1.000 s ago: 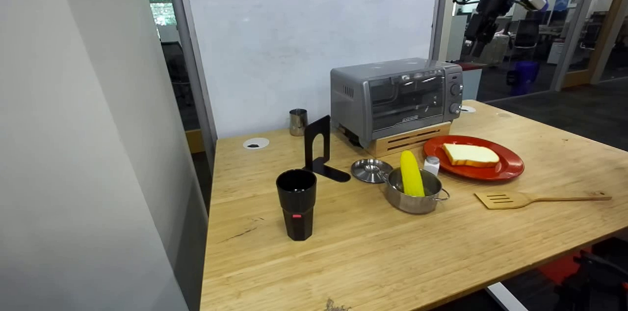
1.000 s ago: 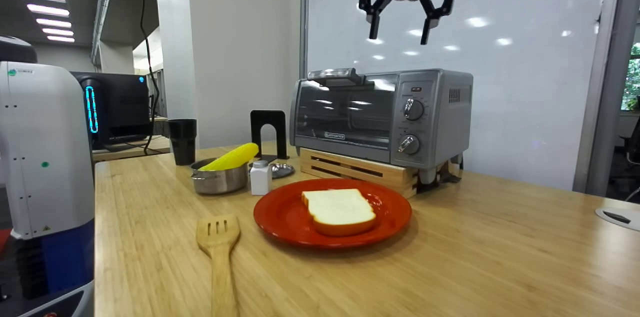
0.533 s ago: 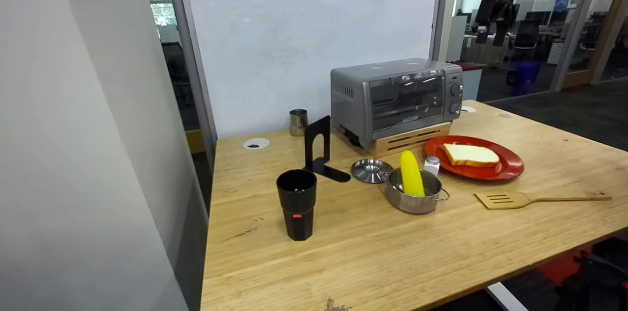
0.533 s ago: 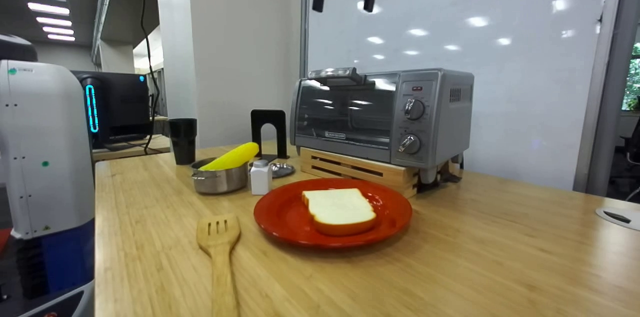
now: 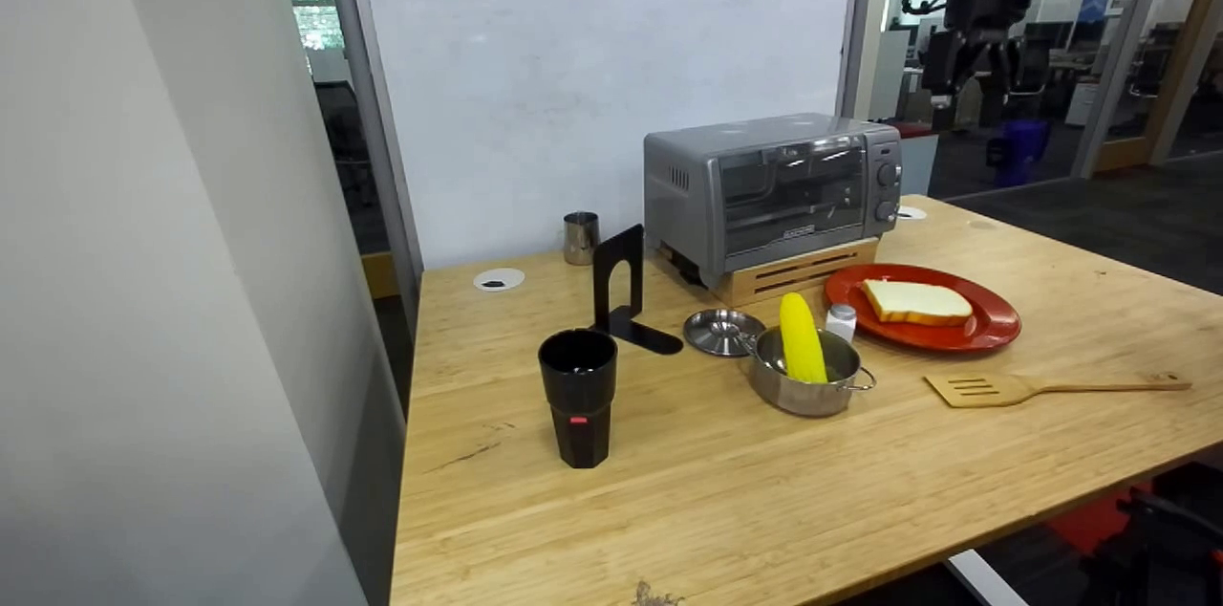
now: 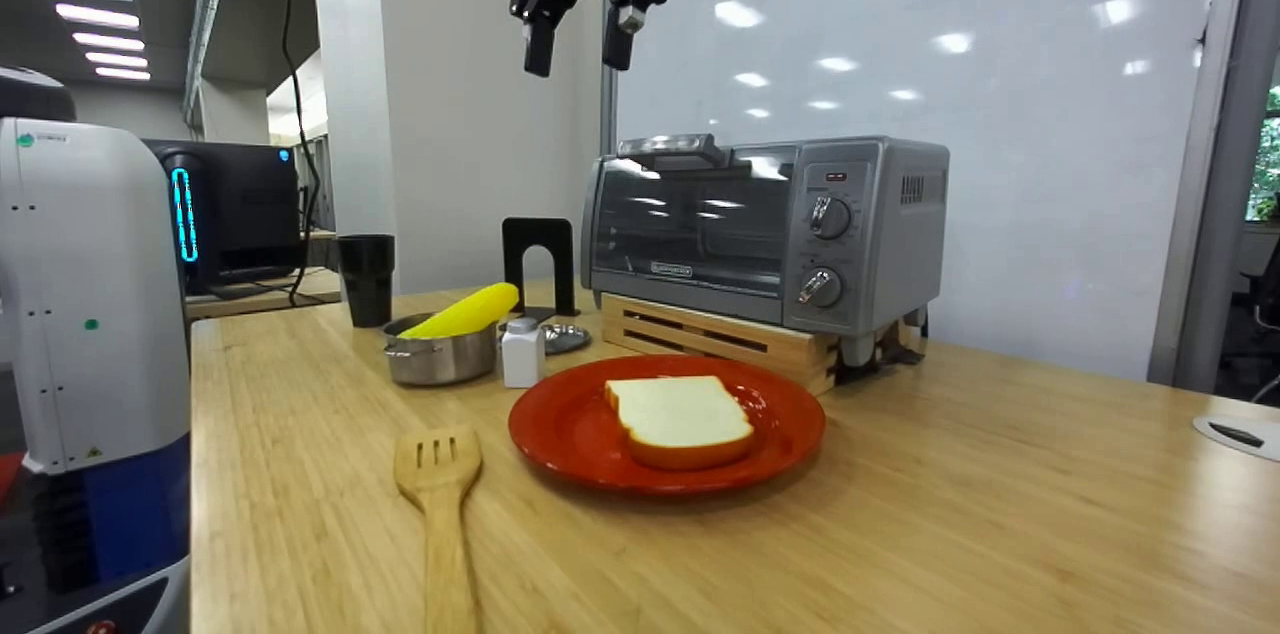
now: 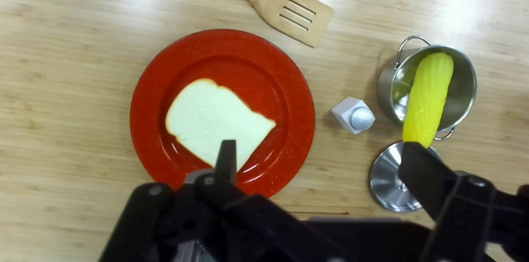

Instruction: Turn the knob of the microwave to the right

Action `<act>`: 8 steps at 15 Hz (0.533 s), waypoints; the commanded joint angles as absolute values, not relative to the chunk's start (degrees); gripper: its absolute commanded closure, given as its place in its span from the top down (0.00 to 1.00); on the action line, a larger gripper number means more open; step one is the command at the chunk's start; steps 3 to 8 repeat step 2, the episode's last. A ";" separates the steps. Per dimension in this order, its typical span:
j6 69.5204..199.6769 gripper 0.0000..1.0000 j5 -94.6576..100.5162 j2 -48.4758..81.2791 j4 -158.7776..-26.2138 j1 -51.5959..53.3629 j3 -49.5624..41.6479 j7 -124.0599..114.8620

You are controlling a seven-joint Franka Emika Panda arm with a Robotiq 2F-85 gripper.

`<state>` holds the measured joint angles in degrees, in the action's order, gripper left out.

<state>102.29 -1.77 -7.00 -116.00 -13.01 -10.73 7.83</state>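
The microwave is a grey metal toaster oven with a dark glass door, seen in both exterior views [image 5: 683,205] [image 6: 910,244]. Its right-hand panel carries an upper knob [image 6: 829,217] and a lower knob [image 6: 820,287]. Both knobs' silver grips are tilted from upright. My gripper is open and empty, high above the table in both exterior views [image 5: 968,109] [image 6: 578,64], apart from the knobs. In the wrist view its fingers [image 7: 320,145] are wide apart over the table items, and the knobs do not show there.
A red plate [image 6: 560,459] with a bread slice [image 6: 680,414] lies before the oven. Nearby are a white shaker [image 6: 522,359], a pot [image 6: 440,364] with yellow corn [image 6: 465,312], a lid [image 5: 723,333], a spatula [image 6: 437,479], a black bookend [image 5: 604,291] and a black cup [image 5: 578,396].
In the exterior views my gripper has swung away from above the oven's knob side, rising and then dropping a little, and turned. It stays open. The table items and knobs look unmoved.
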 commanded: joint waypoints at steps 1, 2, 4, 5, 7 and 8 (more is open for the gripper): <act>102.64 1.00 -1.71 -7.01 -116.80 -12.00 -11.26 6.82; 103.02 1.00 -1.72 -7.00 -117.33 -11.81 -11.21 6.30; 103.02 1.00 -1.72 -7.00 -117.33 -11.81 -11.21 6.30; 103.02 1.00 -1.72 -7.00 -117.33 -11.81 -11.21 6.30; 103.02 1.00 -1.72 -7.00 -117.33 -11.81 -11.21 6.30; 103.02 1.00 -1.72 -7.00 -117.33 -11.81 -11.21 6.30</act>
